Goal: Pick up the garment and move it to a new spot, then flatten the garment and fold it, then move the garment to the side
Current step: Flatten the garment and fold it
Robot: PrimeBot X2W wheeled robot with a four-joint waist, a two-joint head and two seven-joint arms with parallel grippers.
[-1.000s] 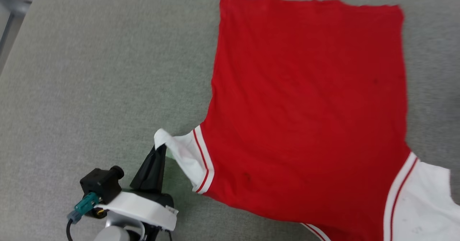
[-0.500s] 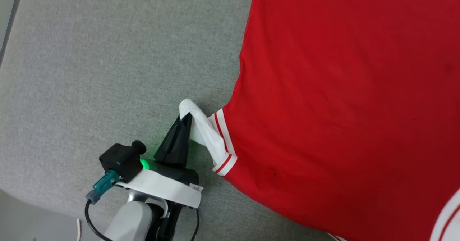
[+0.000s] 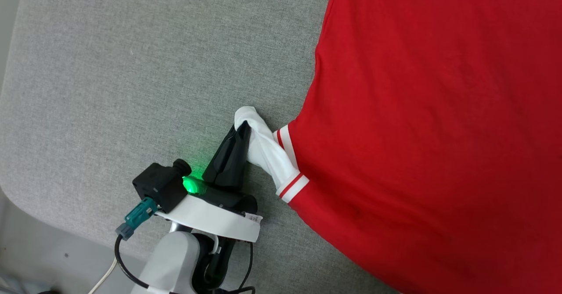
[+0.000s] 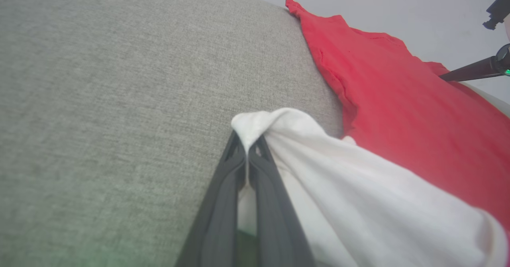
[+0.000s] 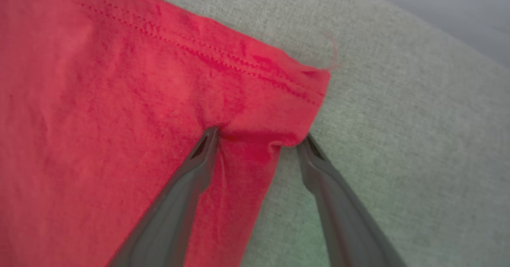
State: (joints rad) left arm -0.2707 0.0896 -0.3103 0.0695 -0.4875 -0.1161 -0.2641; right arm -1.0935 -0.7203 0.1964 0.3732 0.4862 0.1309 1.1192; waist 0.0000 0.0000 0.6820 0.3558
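Looks like mid-flattening to me: jersey [image 3: 417, 131] lies spread on the grey tabletop [image 3: 131, 66], left tool [image 3: 243, 129] pinching its white sleeve [image 3: 265, 151], right tool [image 5: 259, 135] spread wide astride a hem corner, with folding and the side move not yet done.

Beyond your left tool [image 3: 243, 129], the garment [image 3: 430, 131] runs off the head view's top, right and bottom edges. That tool's tips are buried in the white sleeve fold. At your right tool [image 5: 258, 138], the hem's curl covers one fingertip.
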